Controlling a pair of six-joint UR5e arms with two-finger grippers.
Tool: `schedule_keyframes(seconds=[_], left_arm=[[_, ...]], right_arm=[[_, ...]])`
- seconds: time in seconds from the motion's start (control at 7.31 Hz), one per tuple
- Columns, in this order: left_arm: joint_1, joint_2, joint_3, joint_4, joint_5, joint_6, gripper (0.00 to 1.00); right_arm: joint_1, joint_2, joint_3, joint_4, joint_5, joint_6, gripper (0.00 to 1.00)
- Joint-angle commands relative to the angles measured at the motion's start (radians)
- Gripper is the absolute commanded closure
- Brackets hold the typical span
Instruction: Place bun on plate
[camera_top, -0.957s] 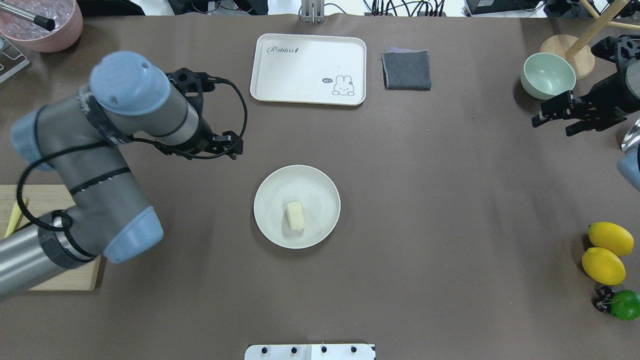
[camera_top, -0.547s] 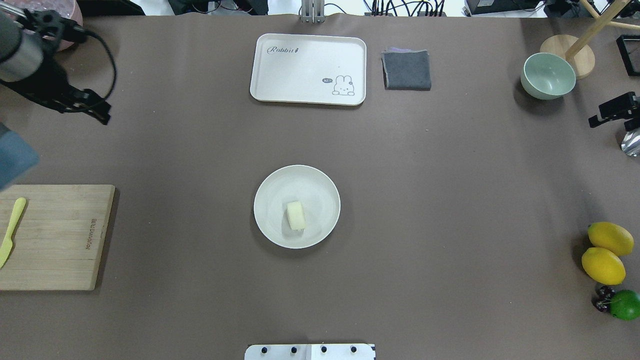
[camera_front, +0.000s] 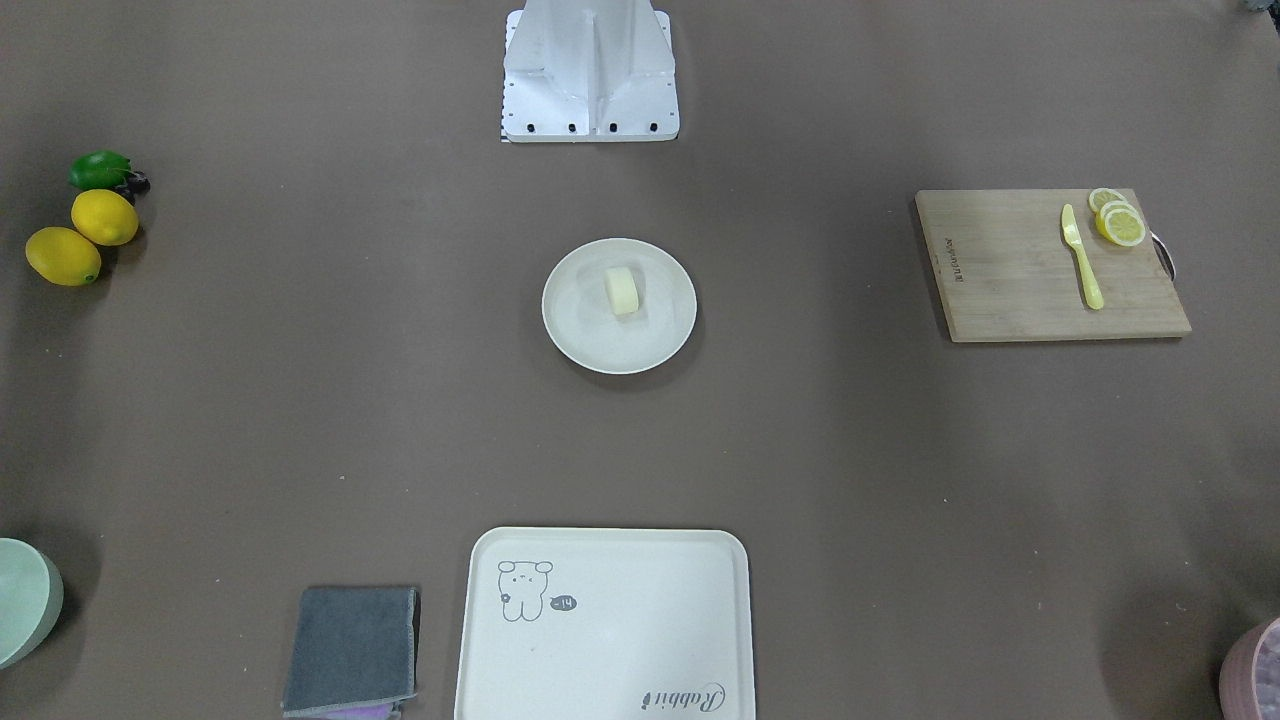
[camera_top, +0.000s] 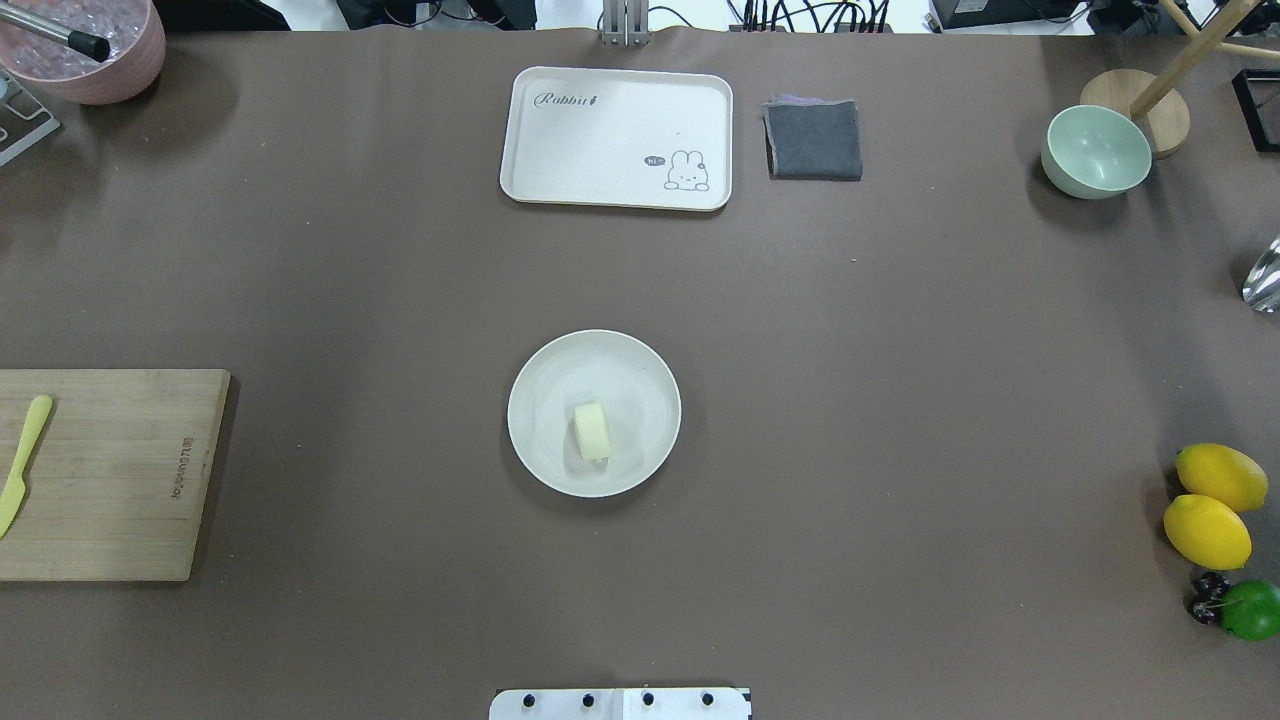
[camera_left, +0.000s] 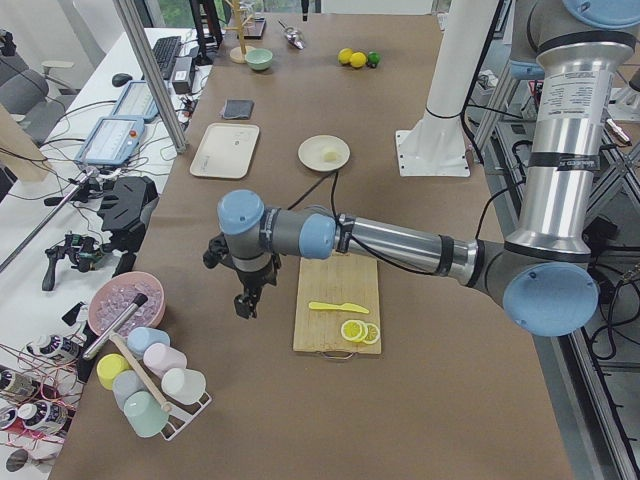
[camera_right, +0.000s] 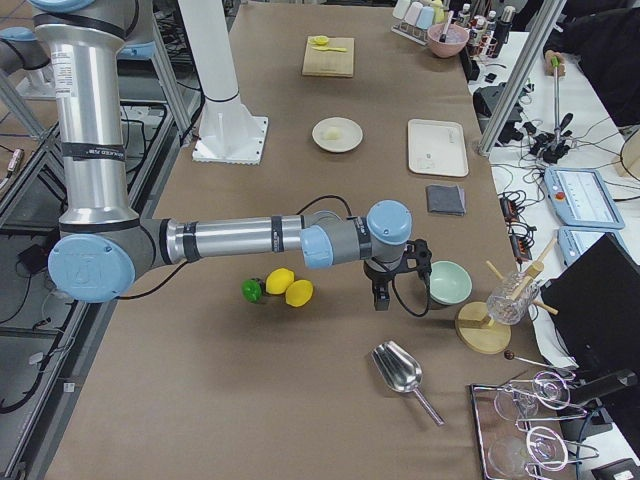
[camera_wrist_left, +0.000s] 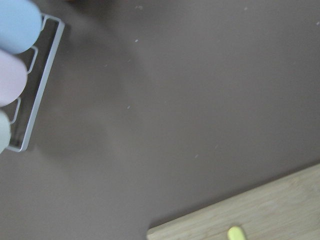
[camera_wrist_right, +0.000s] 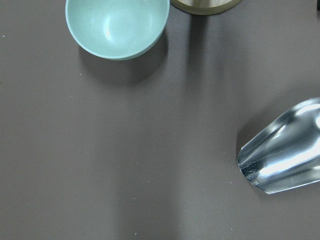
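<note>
The pale cream bun (camera_top: 592, 431) lies on its side inside the round off-white plate (camera_top: 640, 385) at the table's middle, also seen as bun (camera_front: 622, 291) on plate (camera_front: 590, 335) from the front. No gripper touches either. My left gripper (camera_left: 245, 300) hangs over bare table near the cutting board's end, far from the plate. My right gripper (camera_right: 380, 297) hangs beside the green bowl at the other end. Both show only in the side views, and both are open.
A cream tray (camera_top: 616, 138) and grey cloth (camera_top: 814, 140) lie at the far side. Right end: green bowl (camera_top: 1096, 152), metal scoop (camera_wrist_right: 280, 155), two lemons (camera_top: 1210, 505), a lime (camera_top: 1250, 610). Left end: cutting board (camera_top: 110, 475) with knife (camera_top: 22, 465), pink bowl (camera_top: 85, 50), cup rack (camera_left: 150, 385).
Both arms have swung outward and left the overhead view, the left to the left, the right to the right. Bun and plate have not moved.
</note>
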Motion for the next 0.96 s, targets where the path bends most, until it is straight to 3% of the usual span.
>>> schedule_keyframes(seconds=[0.0, 0.82], left_arm=[[-0.031, 0.04, 0.002, -0.028, -0.006, -0.036, 0.03], [-0.033, 0.041, 0.005, -0.031, -0.008, -0.036, 0.02]], right_arm=[[0.005, -0.003, 0.004, -0.007, -0.011, -0.017, 0.0], [-0.023, -0.013, 0.015, -0.009, -0.083, -0.088, 0.0]])
